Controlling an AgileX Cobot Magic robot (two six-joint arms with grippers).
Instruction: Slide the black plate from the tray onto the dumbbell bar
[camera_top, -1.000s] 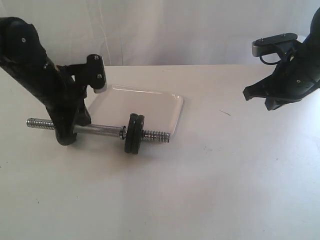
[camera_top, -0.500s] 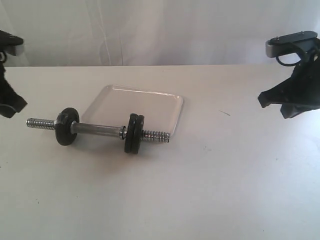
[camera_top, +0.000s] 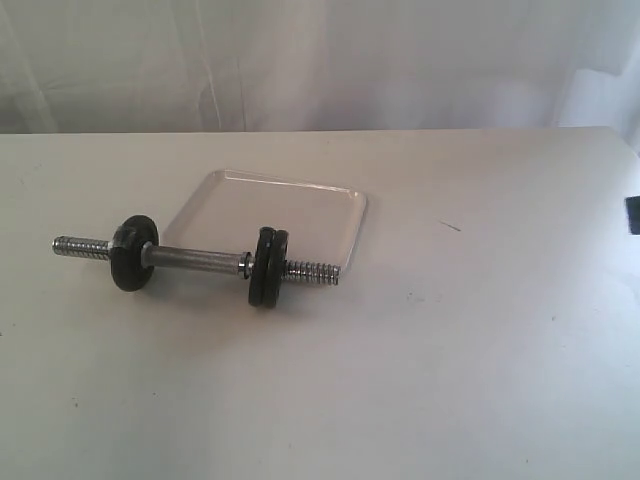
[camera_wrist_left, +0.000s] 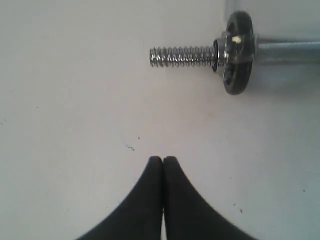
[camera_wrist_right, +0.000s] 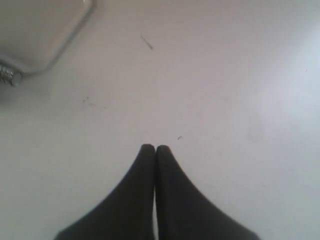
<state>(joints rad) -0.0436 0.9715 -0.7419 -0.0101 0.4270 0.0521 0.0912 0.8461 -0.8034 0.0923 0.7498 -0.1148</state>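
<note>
The plate (camera_top: 128, 268) is on the bar (camera_top: 200, 259) now, standing upright near its left threaded end, and the tray (camera_top: 290, 208) behind it lies bare. A second ago the left arm was down over that very spot. Half a second ago it had lifted away to the side, and now both arms are gone from the wide view (only a dark sliver shows at the right border). The plate has not stirred since the arm left, nor has the bar rolled. The left gripper (camera_wrist_left: 163, 160) hangs above the table (camera_top: 450, 360), jaws pressed together with nothing between them, the bar's threaded end nearby. The right gripper (camera_wrist_right: 154, 148) is likewise closed and empty, well to the right of the tray. To my eye the job is done: the plate sits opposite the pair of discs (camera_top: 268, 268), and the arms seem to be pulling back to rest
</note>
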